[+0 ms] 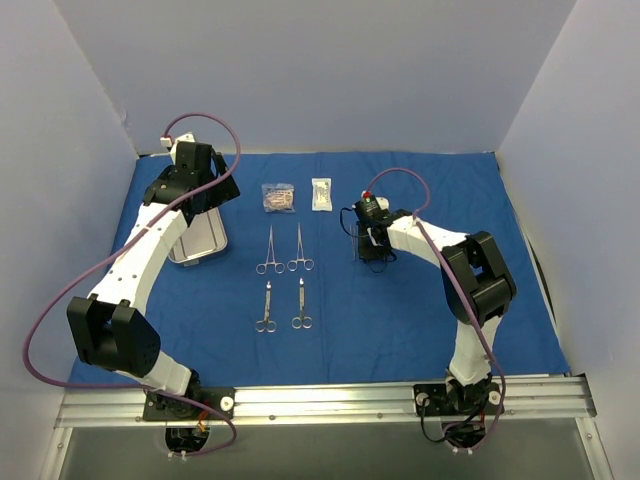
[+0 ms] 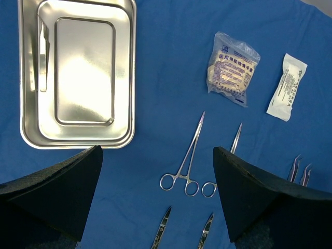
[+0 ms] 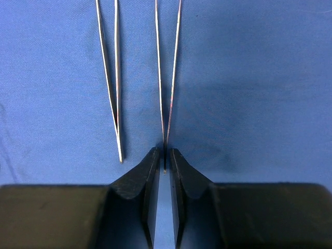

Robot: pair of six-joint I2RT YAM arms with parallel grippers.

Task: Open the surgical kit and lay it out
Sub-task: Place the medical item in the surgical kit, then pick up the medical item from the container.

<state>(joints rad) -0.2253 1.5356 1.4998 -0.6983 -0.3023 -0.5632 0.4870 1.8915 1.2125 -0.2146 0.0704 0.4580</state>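
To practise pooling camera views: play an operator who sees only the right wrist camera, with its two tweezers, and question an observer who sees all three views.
Operator: Is anything not laid out yet?
Observer: What looks like a scalpel handle lies inside the steel tray, along one long wall.
Operator: What else is out?
Observer: Four scissor-like instruments lie on the blue cloth, two rows of two, right of the tray.
Operator: And the other arm?
Observer: The left gripper is wide open, holding nothing.

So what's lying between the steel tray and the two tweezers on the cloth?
Four scissor-like instruments, laid in two rows on the blue cloth, as the top view shows.
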